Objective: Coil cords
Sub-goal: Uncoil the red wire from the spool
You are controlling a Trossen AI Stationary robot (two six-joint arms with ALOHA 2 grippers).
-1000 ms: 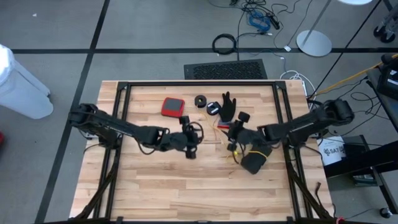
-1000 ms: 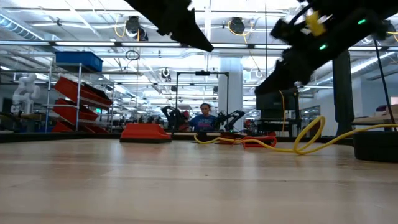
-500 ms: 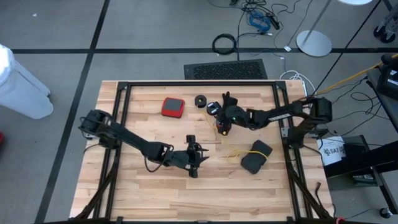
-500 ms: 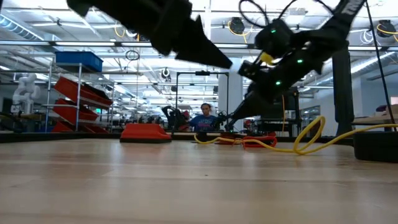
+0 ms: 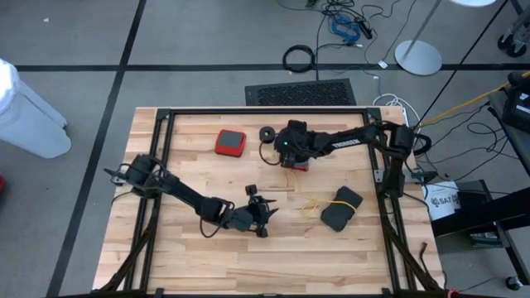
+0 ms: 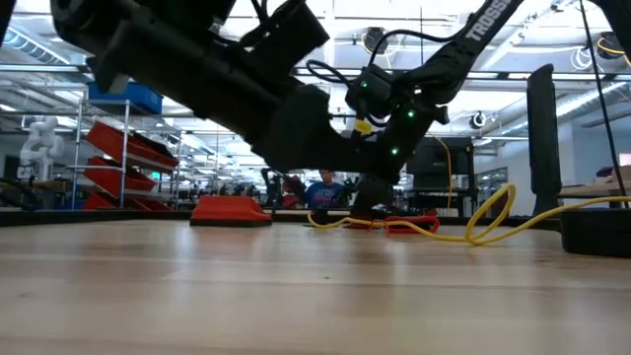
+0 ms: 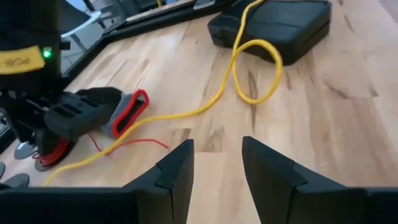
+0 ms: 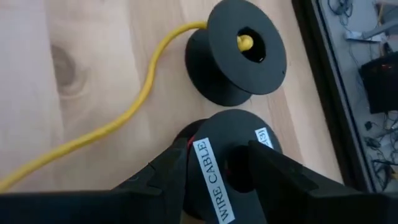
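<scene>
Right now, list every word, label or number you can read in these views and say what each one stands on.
"WIRE CABLE": white label on the black reel between the right gripper's fingers.
"TROSSEN": on the right arm in the low view.
Second white label on that reel: too small to read.
White sign beside the table, high view: blurred, unreadable.
Yellow sticker on an arm, left wrist view: unreadable.
</scene>
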